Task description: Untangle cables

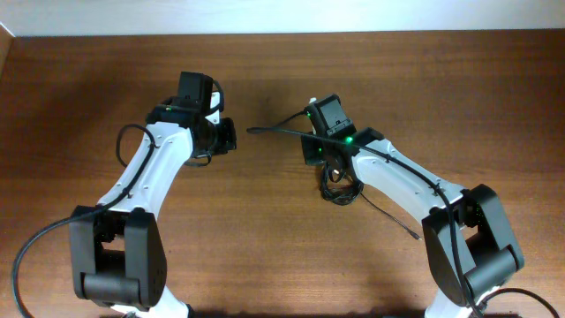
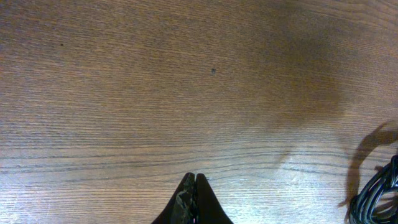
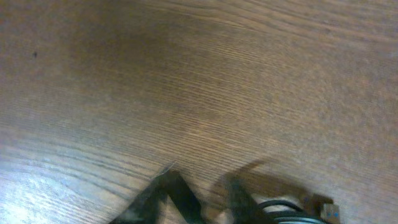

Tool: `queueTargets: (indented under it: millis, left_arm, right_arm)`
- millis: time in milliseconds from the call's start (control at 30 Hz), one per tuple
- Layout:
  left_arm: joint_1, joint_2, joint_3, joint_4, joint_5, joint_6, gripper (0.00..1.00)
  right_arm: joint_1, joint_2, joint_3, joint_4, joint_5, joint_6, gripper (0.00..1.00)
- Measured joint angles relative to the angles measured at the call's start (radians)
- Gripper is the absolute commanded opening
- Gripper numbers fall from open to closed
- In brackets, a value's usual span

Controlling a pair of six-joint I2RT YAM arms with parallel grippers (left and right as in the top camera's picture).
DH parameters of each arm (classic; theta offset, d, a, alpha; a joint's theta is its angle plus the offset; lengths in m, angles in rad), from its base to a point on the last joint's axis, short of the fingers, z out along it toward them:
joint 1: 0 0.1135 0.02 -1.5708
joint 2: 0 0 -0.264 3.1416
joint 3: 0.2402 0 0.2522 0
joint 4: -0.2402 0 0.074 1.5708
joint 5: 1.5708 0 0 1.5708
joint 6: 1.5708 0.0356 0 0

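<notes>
Sprawling from upper left to lower right in the overhead view, the cables (image 1: 339, 191) bunch into a small dark tangle just under the right arm (image 1: 397, 181), near the middle of the table (image 1: 265, 256). The right arm's own cable runs above it almost level, pointing left toward the left gripper (image 2: 196, 177). A tail of the tangle trails diagonally down toward the right arm's base. The left gripper is clenched, its two tips pressed together on nothing, hovering over bare wood with the coil at the lower right edge of its view. The right gripper (image 3: 204, 180) is blurred. A narrow gap shows between its fingers, and a cord with a small plug lies just beside one. I cannot tell whether it grips anything. The table is brown wood with a fine grain, and a pale strip (image 1: 265, 13) runs beyond its far edge.
</notes>
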Motion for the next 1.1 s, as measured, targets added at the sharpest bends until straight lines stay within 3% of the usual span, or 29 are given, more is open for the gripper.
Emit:
queueTargets:
  millis: [167,300,833,1100]
  left_arm:
    - [0.000,0.000,0.000,0.000,0.000,0.000,0.05]
    - [0.000,0.000,0.000,0.000,0.000,0.000,0.05]
    - [0.000,0.000,0.000,0.000,0.000,0.000,0.08]
    - [0.000,0.000,0.000,0.001,0.000,0.000,0.07]
  right_arm:
    - [-0.001,-0.004,0.000,-0.016,0.002,-0.002,0.04]
    - [-0.002,-0.039,0.002,-0.139,-0.031,0.024,0.04]
    - [-0.086,-0.041,-0.003,-0.467,-0.044,0.291,0.04]
    - [-0.086,-0.041,-0.084,-0.410,-0.161,0.297,0.04]
